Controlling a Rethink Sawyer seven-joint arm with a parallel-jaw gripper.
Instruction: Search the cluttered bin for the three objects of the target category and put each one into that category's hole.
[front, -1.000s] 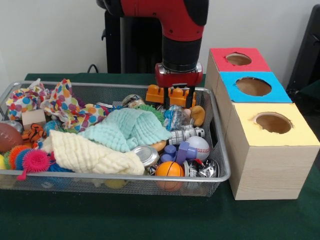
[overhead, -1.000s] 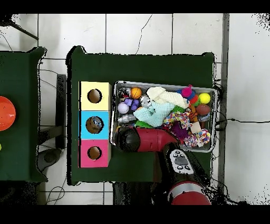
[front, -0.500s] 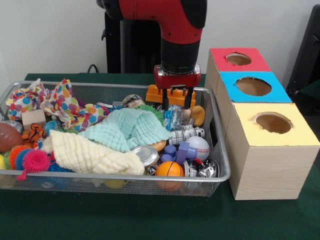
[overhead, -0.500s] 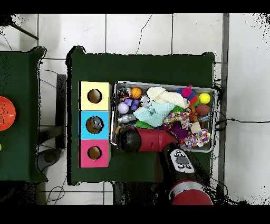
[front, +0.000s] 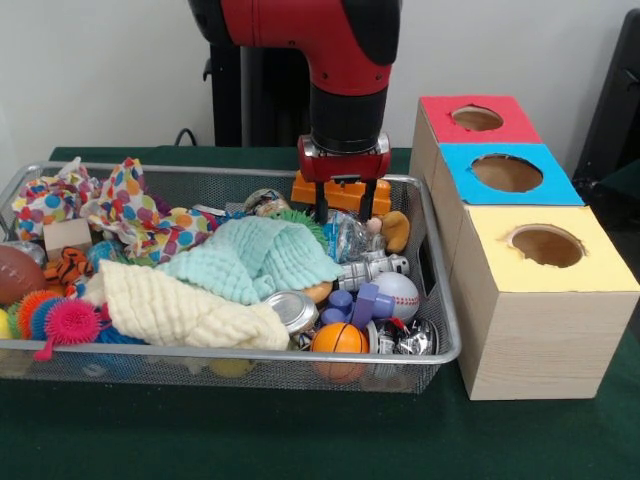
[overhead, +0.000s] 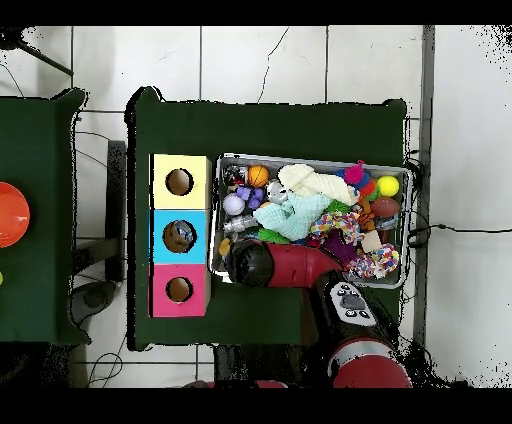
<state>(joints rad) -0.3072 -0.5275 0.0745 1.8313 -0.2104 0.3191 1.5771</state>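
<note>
My gripper (front: 346, 208) hangs open over the far right part of the wire mesh bin (front: 200, 352), with nothing between its fingers. Its tips stand just above a crinkled clear plastic item (front: 350, 236), in front of an orange toy block (front: 345, 190). To the right of the bin stand three boxes with round holes: red (front: 476, 118), blue (front: 507, 172) and yellow (front: 547, 245). In the overhead view the red arm (overhead: 290, 262) covers the gripper; the yellow (overhead: 180, 182), blue (overhead: 180, 236) and red (overhead: 180, 290) holes line up left of the bin (overhead: 312, 164).
The bin holds a mint cloth (front: 255, 255), a cream cloth (front: 180, 310), a polka-dot cloth (front: 140, 215), a baseball (front: 400, 292), a small basketball (front: 338, 338), a metal can (front: 290, 310), purple blocks (front: 362, 302), a football (front: 15, 272) and spiky balls (front: 60, 318).
In the front view my gripper has shifted a little to the left and slightly lower over the bin's far right part. It stays open; the objects have not moved.
</note>
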